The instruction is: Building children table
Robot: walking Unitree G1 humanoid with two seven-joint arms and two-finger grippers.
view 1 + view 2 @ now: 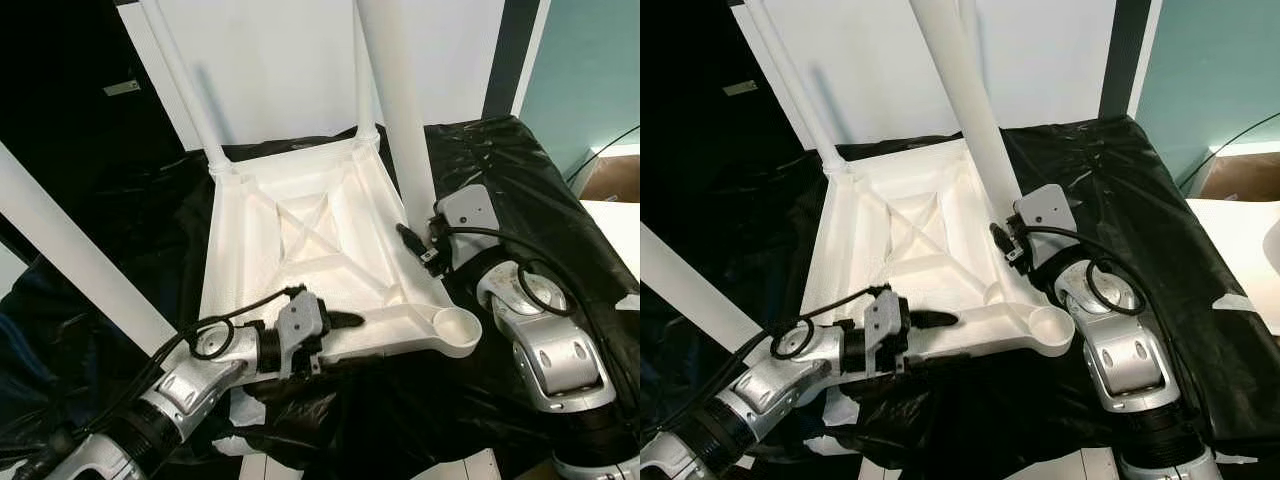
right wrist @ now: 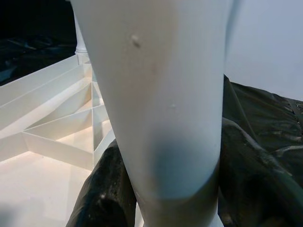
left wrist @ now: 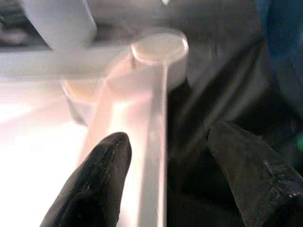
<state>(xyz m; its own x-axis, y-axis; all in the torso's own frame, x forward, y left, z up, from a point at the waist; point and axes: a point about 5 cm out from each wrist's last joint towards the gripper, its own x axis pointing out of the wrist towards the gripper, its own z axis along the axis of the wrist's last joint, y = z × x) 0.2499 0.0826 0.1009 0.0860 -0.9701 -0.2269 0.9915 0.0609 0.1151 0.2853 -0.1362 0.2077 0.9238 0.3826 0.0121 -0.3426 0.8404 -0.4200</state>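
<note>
White upturned table top (image 1: 300, 240) on black sheet (image 1: 520, 190); right gripper (image 1: 405, 238) clamps a leg (image 1: 392, 100), left gripper (image 1: 345, 322) spread over near rim.

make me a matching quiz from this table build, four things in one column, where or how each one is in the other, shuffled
Things:
1. left claw
2. right claw
3. empty corner socket
4. black sheet

Place or state:
A. spread under the upturned white tabletop
B. shut around a white table leg
C. open, at the tabletop's near edge
D. at the near right corner, no leg in it

Pairs: 1-C, 2-B, 3-D, 4-A
</note>
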